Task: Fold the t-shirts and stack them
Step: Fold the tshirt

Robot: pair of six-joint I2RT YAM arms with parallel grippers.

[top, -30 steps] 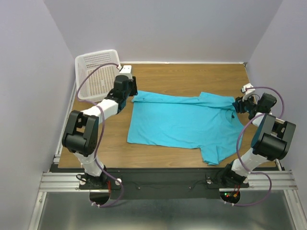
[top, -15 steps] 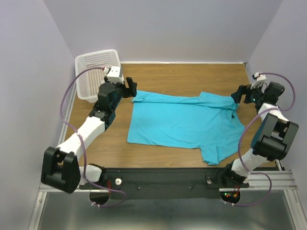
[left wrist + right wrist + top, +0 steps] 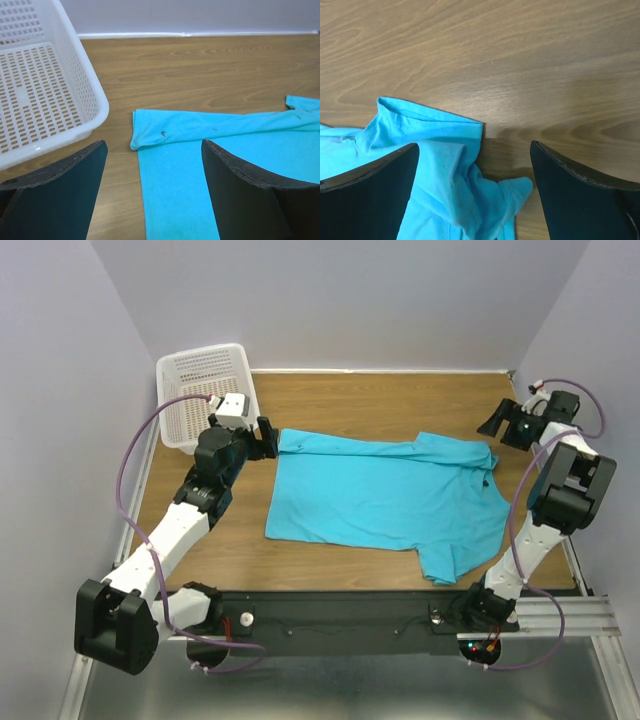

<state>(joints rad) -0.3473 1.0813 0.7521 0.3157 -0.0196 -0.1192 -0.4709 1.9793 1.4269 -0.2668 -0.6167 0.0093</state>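
Start with left gripper (image 3: 268,437) and right gripper (image 3: 493,422) spread wide, holding nothing, just off either end of the turquoise collared shirt (image 3: 385,495) lying flat on the wooden table (image 3: 400,395). Grasp matching corners, pinching every layer, clear of the white basket (image 3: 195,390).

White slotted basket (image 3: 200,380), wooden table (image 3: 380,400) far-left corner.

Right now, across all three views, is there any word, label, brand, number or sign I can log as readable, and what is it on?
None: no view shows readable text.
The turquoise shirt is plain, with no print or tag showing.
The white basket bears no label.
The arms' black and white housings show no legible marking at this size.
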